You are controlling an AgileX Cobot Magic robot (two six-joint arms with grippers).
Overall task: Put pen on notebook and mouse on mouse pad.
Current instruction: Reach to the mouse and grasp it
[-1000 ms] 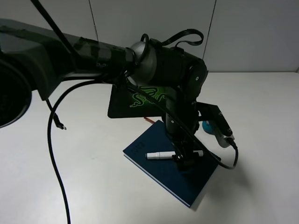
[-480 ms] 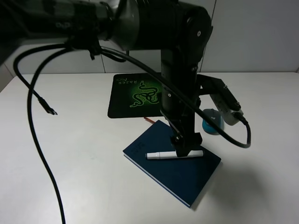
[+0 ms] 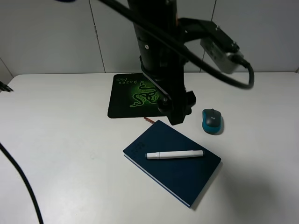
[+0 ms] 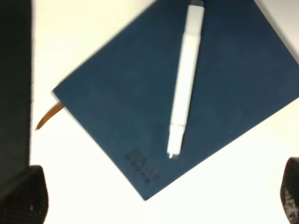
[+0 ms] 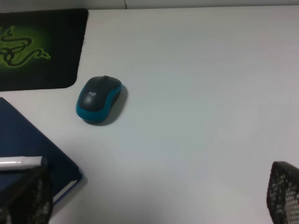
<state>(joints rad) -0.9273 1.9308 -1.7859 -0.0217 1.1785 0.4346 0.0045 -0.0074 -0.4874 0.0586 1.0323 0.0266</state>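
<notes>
Leave the slim white cylindrical pen (image 3: 175,154) lying across the dark navy-blue hardcover notebook (image 3: 173,179). Go for the small oval grey-and-teal mouse (image 5: 99,99), sitting on the white table (image 5: 210,93) just beside the thin black green-emblem mouse pad (image 5: 42,51), not touching. Bring down the right gripper (image 5: 154,196), wide and empty; straddle the teal sides, close gently. Hold the left gripper (image 4: 157,193), equally wide and empty, clear above the notebook.
</notes>
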